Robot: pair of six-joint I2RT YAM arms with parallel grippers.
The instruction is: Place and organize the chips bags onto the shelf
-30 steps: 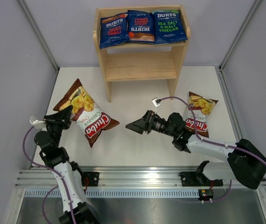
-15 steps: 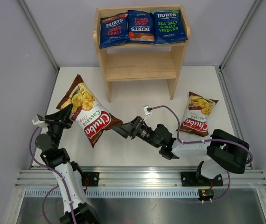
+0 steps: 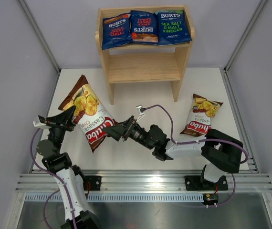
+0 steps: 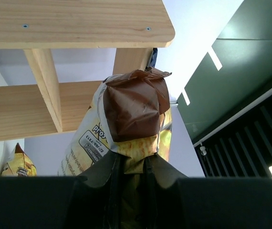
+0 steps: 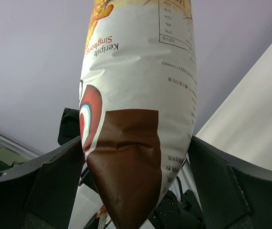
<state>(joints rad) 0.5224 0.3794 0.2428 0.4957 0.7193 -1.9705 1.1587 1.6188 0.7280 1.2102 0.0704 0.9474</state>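
My left gripper (image 3: 64, 119) is shut on the left edge of a brown-white Chuba bag (image 3: 90, 121) and holds it tilted up off the table; the pinch shows in the left wrist view (image 4: 131, 167). My right gripper (image 3: 113, 131) is open, its jaws on either side of that bag's lower right end (image 5: 136, 95). A second Chuba bag (image 3: 202, 117) lies flat at the right. Three blue BURTS bags (image 3: 144, 27) sit side by side on the top tier of the wooden shelf (image 3: 143, 67); its lower tier holds nothing.
White walls and metal frame posts close in the table on the left, right and back. The shelf stands at the back middle. The right arm (image 3: 188, 148) stretches low across the front of the table.
The right arm swung left from beside the right Chuba bag until its open jaws straddle the held bag's end. The left gripper raised the bag slightly.
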